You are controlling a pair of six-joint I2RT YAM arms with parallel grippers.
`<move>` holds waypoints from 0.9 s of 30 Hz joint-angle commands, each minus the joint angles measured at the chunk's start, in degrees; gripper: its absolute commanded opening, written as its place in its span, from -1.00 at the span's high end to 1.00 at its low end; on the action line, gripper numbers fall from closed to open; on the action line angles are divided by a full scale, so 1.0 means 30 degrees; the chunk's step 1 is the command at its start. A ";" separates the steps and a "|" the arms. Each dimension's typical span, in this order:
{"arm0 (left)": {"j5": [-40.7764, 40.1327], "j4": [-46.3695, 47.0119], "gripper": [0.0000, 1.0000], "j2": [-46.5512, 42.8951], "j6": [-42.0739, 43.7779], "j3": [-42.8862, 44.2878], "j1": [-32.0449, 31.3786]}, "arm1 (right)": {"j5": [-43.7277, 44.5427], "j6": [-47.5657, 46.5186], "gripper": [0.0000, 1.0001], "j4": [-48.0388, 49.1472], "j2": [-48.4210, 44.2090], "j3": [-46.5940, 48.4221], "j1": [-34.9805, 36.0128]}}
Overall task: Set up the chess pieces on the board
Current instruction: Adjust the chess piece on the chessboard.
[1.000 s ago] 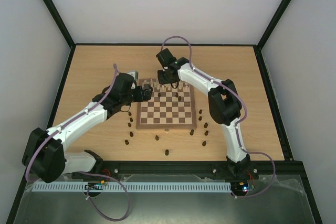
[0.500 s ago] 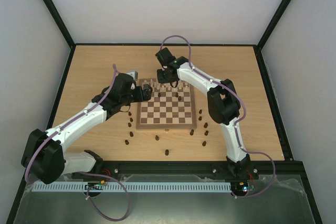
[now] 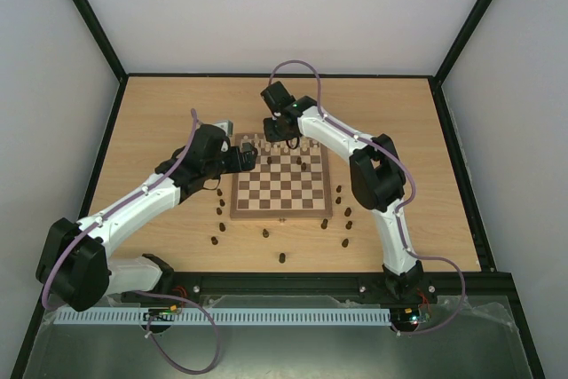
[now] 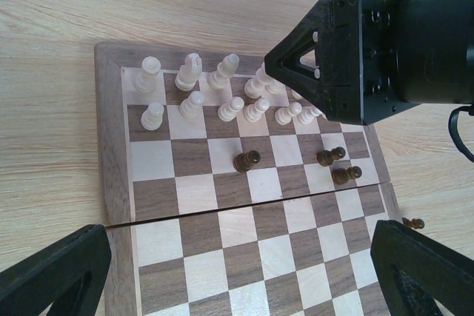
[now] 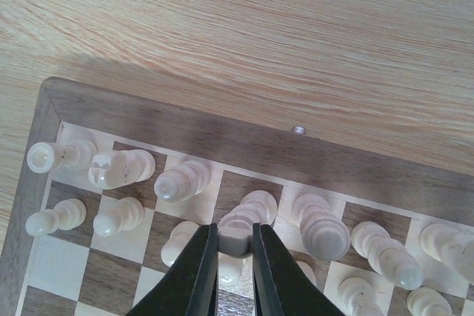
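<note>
Two tools are held by the far end of the board [image 3: 278, 214], which is laid on the middle of the table [image 3: 160, 113]. The right tool [image 5: 235, 236] is closed on a cream piece [image 5: 250, 209] in the back row; the left tool [image 4: 237, 279] is spread wide, nothing held.

Prob. robot lab cell: plain white walls [image 3: 293, 6], blk frame [image 3: 89, 17], wood tabletop [image 3: 160, 113].
</note>
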 commanded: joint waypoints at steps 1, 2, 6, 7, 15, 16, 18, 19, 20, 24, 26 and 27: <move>0.0101 0.0235 -0.98 -0.0290 -0.0066 -0.0191 0.0118 | -0.0041 -0.0185 0.76 -0.0880 0.0365 0.0483 0.0143; 0.0098 0.0243 -0.98 -0.0290 -0.0051 -0.0193 0.0111 | -0.0061 -0.0178 0.76 -0.0839 0.0375 0.0481 0.0128; 0.0072 0.0245 -0.98 -0.0290 -0.0066 -0.0165 0.0113 | -0.0109 -0.0185 0.76 -0.0792 0.0360 0.0466 0.0143; 0.0072 0.0271 -0.98 -0.0279 -0.0054 -0.0145 0.0111 | -0.0162 -0.0185 0.76 -0.0792 0.0363 0.0479 0.0143; 0.0072 0.0257 -0.98 -0.0264 -0.0069 -0.0153 0.0112 | -0.0655 -0.0156 0.76 -0.0674 0.0323 0.0446 0.0158; 0.0072 0.0257 -0.98 -0.0265 -0.0044 -0.0159 0.0111 | -0.0662 -0.0156 0.76 -0.0649 0.0322 0.0433 0.0170; 0.0072 0.0257 -0.98 -0.0237 -0.0048 -0.0153 0.0113 | -0.0679 -0.0148 0.76 -0.0644 0.0321 0.0410 0.0172; 0.0098 0.0265 -0.98 -0.0236 -0.0067 -0.0151 0.0111 | -0.0679 -0.0155 0.76 -0.0645 0.0340 0.0414 0.0172; 0.0079 0.0258 -0.98 -0.0239 -0.0058 -0.0158 0.0111 | -0.0680 -0.0159 0.76 -0.0630 0.0342 0.0418 0.0176; 0.0072 0.0257 -0.98 -0.0261 -0.0061 -0.0167 0.0115 | -0.0702 -0.0148 0.76 -0.0534 0.0312 0.0352 0.0190; 0.0072 0.0243 -0.98 -0.0292 -0.0058 -0.0168 0.0111 | -0.0729 -0.0152 0.76 -0.0489 0.0347 0.0364 0.0199; 0.0072 0.0263 -0.98 -0.0294 -0.0065 -0.0168 0.0111 | -0.0722 -0.0148 0.76 -0.0490 0.0325 0.0360 0.0176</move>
